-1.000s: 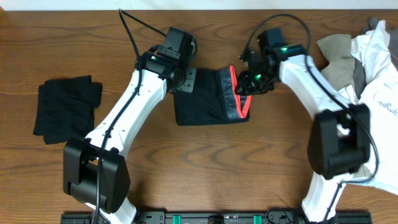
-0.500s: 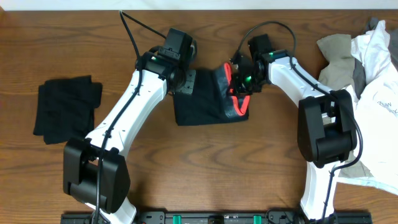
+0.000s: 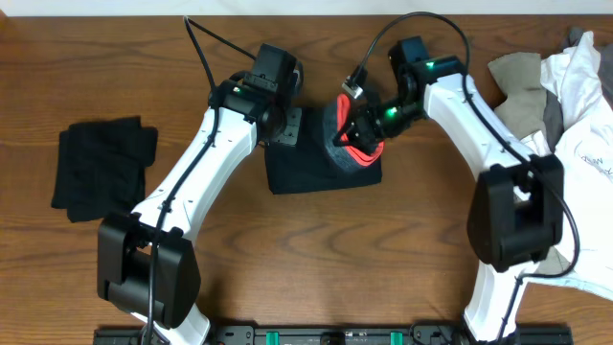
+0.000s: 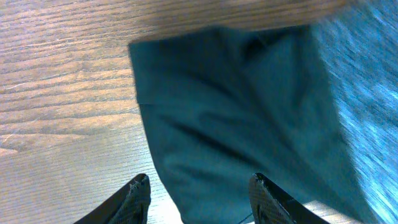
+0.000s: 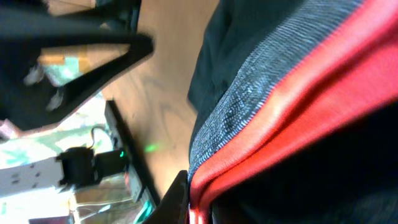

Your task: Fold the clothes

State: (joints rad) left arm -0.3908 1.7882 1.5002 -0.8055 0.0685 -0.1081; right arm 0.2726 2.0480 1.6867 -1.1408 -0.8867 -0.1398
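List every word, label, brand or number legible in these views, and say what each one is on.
No text is readable in any view.
White fabric garment at the table's right edge: small dark print, too small to read.
Dark navy fabric trousers with a grey, red-edged waistband: no lettering visible.
Right wrist view background: blurred, nothing legible.

One wooden bench (image 3: 431, 268) carries four garments: one pair of navy trousers (image 3: 306, 168) toward the middle of the far edge, one black garment (image 3: 101, 168) by the left edge, and one white garment (image 3: 584, 144) and one khaki-olive piece (image 3: 517, 81) heaped at the far right corner. Two robot arms reach over it, one left arm (image 3: 206, 158) and one right arm (image 3: 469, 105).
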